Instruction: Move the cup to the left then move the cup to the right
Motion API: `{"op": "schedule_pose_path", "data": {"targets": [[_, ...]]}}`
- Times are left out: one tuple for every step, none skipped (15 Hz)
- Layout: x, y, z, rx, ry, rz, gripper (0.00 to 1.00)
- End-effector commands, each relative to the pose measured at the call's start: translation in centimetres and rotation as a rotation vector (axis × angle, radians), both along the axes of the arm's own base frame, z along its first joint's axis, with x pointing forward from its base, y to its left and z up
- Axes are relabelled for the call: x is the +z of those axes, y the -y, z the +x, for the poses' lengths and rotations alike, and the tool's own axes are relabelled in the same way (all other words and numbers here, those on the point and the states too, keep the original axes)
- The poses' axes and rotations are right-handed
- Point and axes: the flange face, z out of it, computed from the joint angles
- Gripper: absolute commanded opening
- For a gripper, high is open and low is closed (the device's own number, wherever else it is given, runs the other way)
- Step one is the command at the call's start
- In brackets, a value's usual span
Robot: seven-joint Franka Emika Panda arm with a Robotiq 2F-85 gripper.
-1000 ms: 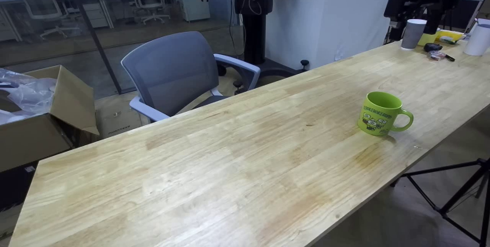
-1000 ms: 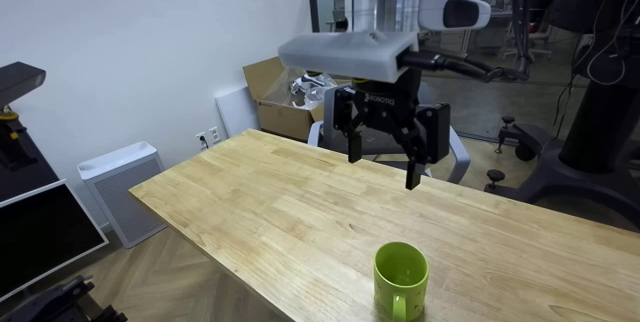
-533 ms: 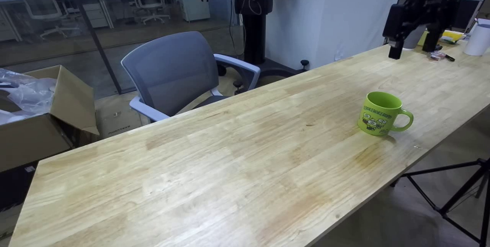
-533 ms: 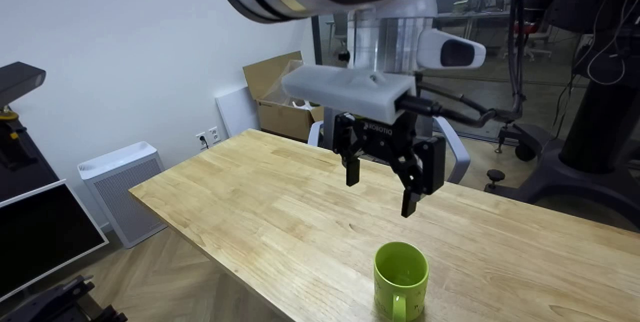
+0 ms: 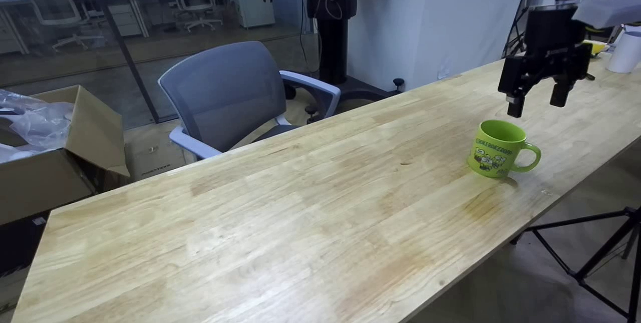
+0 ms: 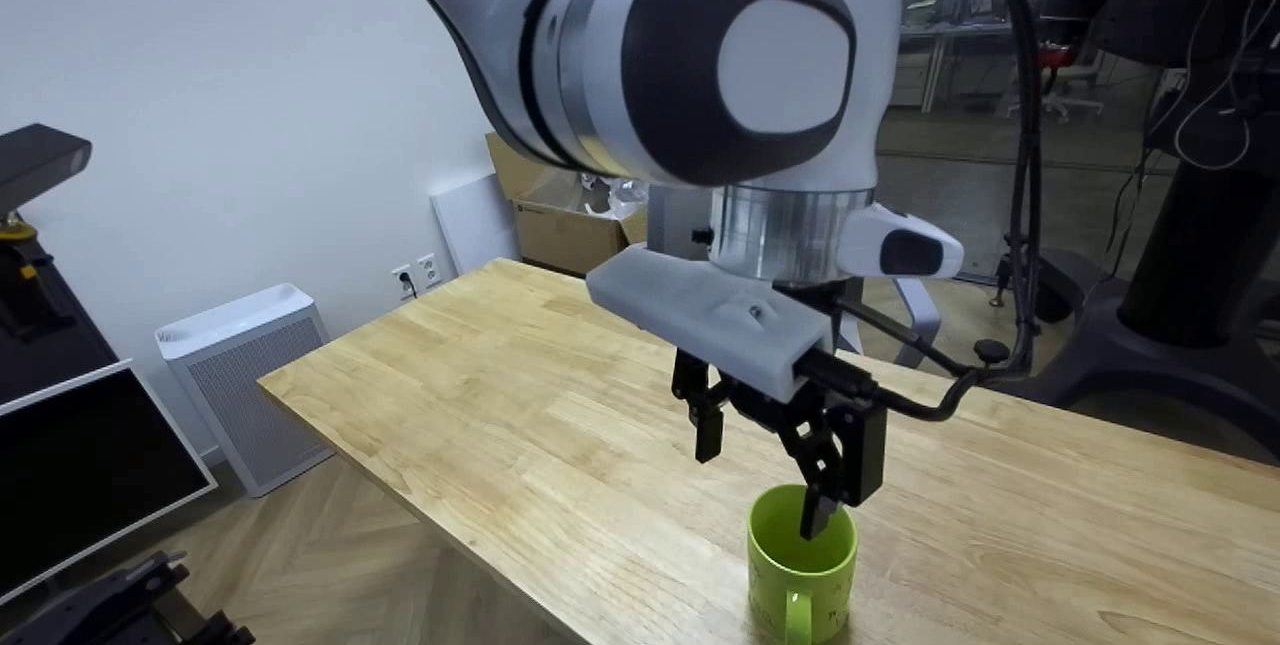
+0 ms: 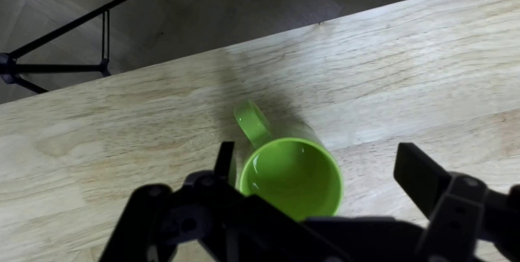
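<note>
Fingers (image 6: pixel 709 433) hang wide apart, tips down, above the tabletop (image 5: pixel 280 213). The lime-green cup (image 5: pixel 493 151) stands upright on it near a long edge, its loop handle slanting toward that edge and a cartoon print on its side. In the wrist view the cup's mouth shows between the fingers, nearer the one at that picture's left. A grey chair (image 5: pixel 225 92) stands by the opposite long edge.

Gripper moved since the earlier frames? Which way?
Yes. Against the table in both exterior views, the gripper has come down, closer to the green mug, which hasn't shifted.
</note>
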Motion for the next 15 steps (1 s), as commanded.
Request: {"op": "schedule_pose_path", "data": {"targets": [[-2.1, 0.3, 0.6, -0.039, 0.035, -0.017, 1.0], [-2.6, 0.3, 0.8, -0.042, 0.05, -0.02, 1.0], [-3.0, 0.2, 1.1, -0.045, 0.069, -0.026, 1.0], [-3.3, 0.1, 1.3, -0.047, 0.088, -0.03, 1.0], [-3.7, 0.0, 1.5, -0.05, 0.102, -0.03, 1.0], [-4.0, -0.2, 1.7, -0.05, 0.114, -0.032, 1.0], [-4.3, -0.5, 1.8, -0.045, 0.12, -0.031, 1.0], [-4.5, -0.8, 1.9, -0.041, 0.127, -0.032, 1.0], [-4.8, -1.3, 2.0, -0.033, 0.129, -0.03, 1.0], [-5.0, -1.7, 2.1, -0.025, 0.133, -0.03, 1.0], [-5.3, -2.3, 2.2, -0.013, 0.137, -0.027, 1.0], [-5.4, -2.7, 2.4, -0.003, 0.139, -0.025, 1.0], [-5.7, -3.4, 2.5, 0.012, 0.143, -0.024, 1.0], [-5.9, -4.0, 2.6, 0.024, 0.147, -0.023, 1.0], [-6.0, -4.4, 2.7, 0.036, 0.148, -0.018, 1.0]]}}
